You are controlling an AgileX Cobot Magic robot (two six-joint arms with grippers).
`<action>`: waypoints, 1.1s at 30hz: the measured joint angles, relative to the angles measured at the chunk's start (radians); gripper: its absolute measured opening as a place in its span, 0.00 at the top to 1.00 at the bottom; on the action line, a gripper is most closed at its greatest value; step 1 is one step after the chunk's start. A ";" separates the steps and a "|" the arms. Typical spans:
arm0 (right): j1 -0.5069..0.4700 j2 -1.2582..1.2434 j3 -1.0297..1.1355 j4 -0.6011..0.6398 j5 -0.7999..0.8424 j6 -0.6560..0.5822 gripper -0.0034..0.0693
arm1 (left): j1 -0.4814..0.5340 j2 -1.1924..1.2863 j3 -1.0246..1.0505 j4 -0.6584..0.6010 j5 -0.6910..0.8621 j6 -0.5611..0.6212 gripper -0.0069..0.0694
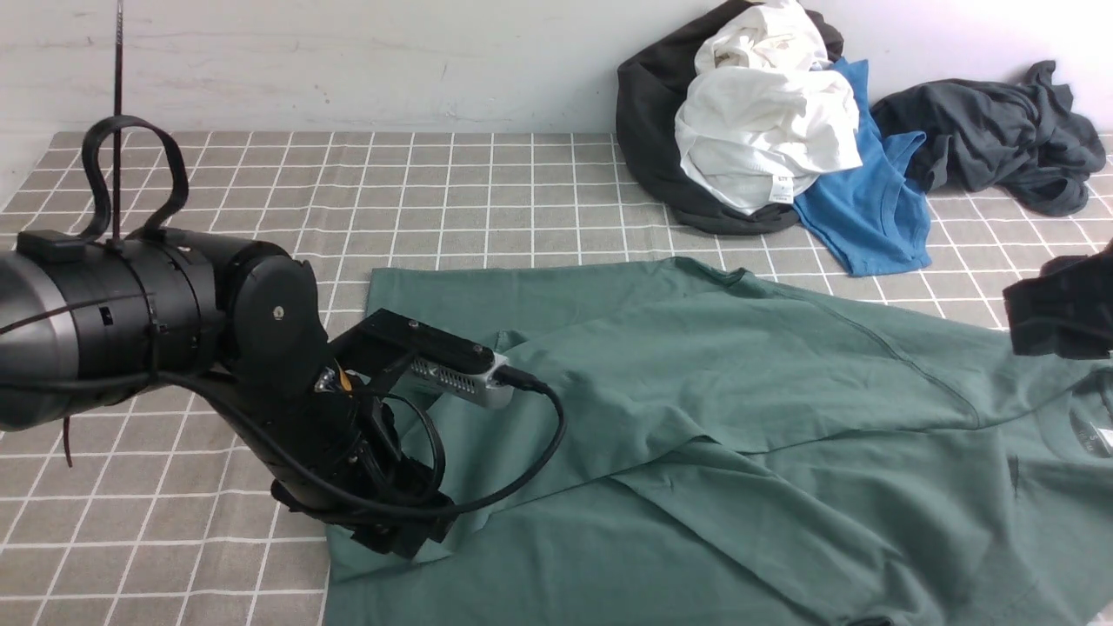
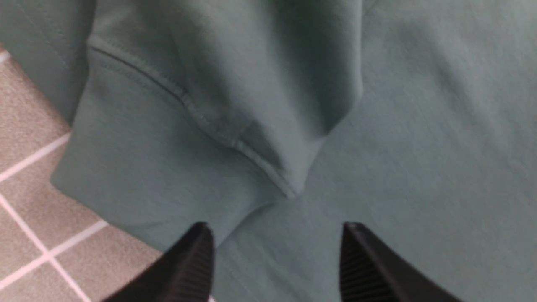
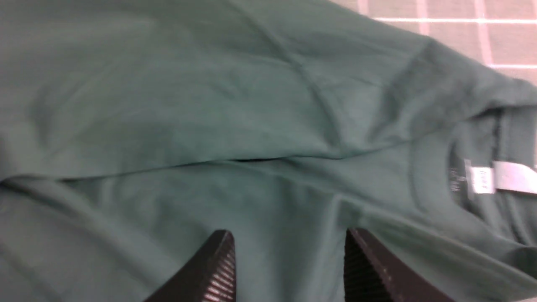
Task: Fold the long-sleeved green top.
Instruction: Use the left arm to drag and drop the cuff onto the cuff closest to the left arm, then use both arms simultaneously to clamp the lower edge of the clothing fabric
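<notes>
Left wrist view alone: top's cuff (image 2: 138, 167)

A grey woven tablecloth with a white grid pattern (image 1: 435, 200) covered the table, ending at a plain white wall (image 1: 348, 61). At the back, right of centre, a crumpled white cotton T-shirt (image 1: 765, 130) lay on a heaped black garment (image 1: 648, 130). A bright blue T-shirt (image 1: 869, 209) spread out just beside them, partly under the white one. A rumpled dark grey garment (image 1: 991, 139) sat further right.
</notes>
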 joint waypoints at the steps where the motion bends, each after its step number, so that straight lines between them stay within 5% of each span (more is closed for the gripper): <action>1: 0.005 -0.009 0.000 0.002 0.004 -0.004 0.49 | -0.002 -0.003 0.000 0.000 0.007 0.005 0.33; 3: 0.089 -0.071 0.000 0.014 0.087 -0.016 0.49 | -0.032 -0.042 0.000 0.004 0.102 0.062 0.22; 12: 0.285 -0.223 0.000 0.019 0.301 -0.050 0.49 | -0.283 -0.081 0.179 0.056 0.144 0.292 0.19; 19: 0.296 -0.277 0.000 0.012 0.308 -0.067 0.49 | -0.386 -0.042 0.316 0.126 -0.026 0.369 0.19; 29: 0.296 -0.277 0.000 0.012 0.308 -0.070 0.49 | -0.391 -0.040 0.322 0.143 -0.032 0.403 0.20; 33: 0.296 -0.277 0.000 0.012 0.308 -0.071 0.49 | -0.391 -0.039 0.322 0.164 -0.055 0.348 0.34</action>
